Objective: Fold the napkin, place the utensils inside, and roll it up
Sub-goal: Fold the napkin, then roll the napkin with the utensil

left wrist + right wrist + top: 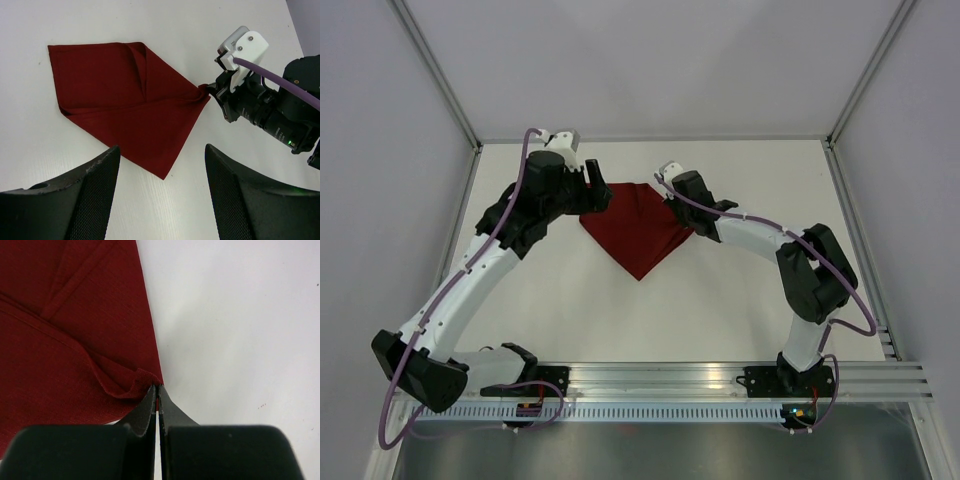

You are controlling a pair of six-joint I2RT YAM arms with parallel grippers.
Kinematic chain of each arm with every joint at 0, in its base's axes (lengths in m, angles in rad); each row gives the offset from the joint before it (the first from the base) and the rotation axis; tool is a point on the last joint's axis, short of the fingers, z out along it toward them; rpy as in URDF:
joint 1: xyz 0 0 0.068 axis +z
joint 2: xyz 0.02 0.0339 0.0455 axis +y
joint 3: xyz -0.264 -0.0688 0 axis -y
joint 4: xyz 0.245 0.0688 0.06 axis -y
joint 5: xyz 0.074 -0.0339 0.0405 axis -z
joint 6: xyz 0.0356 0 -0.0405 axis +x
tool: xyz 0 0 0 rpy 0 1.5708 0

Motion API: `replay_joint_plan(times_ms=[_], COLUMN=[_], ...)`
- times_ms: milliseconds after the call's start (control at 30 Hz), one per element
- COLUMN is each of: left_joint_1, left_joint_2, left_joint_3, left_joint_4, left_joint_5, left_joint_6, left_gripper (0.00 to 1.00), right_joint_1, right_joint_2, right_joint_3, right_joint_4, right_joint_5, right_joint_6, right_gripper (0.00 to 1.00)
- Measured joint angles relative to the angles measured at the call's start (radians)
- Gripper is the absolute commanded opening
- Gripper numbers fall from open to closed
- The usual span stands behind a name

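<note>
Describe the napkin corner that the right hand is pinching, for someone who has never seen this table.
Toward the far middle of the white table lies a dark red napkin, partly folded. Its corner on the robot's right is puckered in the shut right hand; the other corners lie flat, untouched.

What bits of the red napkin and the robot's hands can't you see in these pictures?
Left wrist view: the bottom edge cuts off the lower part of the open left gripper.
Top view: the left arm covers the left corner of the napkin.
Right wrist view: the napkin runs off the left and top edges; the shut right gripper hides the pinched corner.
Utensils: none show in any view.
</note>
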Motion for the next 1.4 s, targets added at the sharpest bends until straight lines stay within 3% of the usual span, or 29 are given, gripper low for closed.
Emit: replay_joint_plan(times_ms=[367,633,833,1033,1400], left_joint_1=[0.000,-0.007,-0.069,-0.190,-0.470], left_joint_2=[0.021,0.051,0.101,0.208,0.598], left_joint_3=[-0.125,-0.202,-0.243,-0.245,-0.020], left_joint_4=[0.085,0.158,0.227,0.285,0.312], left_joint_5=[0.077,0.134,0.142,0.049,-0.351], left_joint_6=[0.000,0.009,0.048,0.111,0.302], left_gripper=[0.74,0.76,0.76,0.75,0.74], right_joint_1=[-0.050,-0.089,-0.145,-0.228,-0.360], right_joint_2=[0.056,0.086,0.086,0.089,0.104], right_joint_3=[0.000,0.020,0.093,0.178,0.220], right_joint_4=[-0.005,-0.041,-0.095,-0.150,-0.218], right_joint_5=[-0.026,-0.062,-0.131,-0.225,-0.377], right_joint_6=[0.015,0.041,0.075,0.127,0.197], right_gripper=[0.14,0.51,0.51,0.50,0.41])
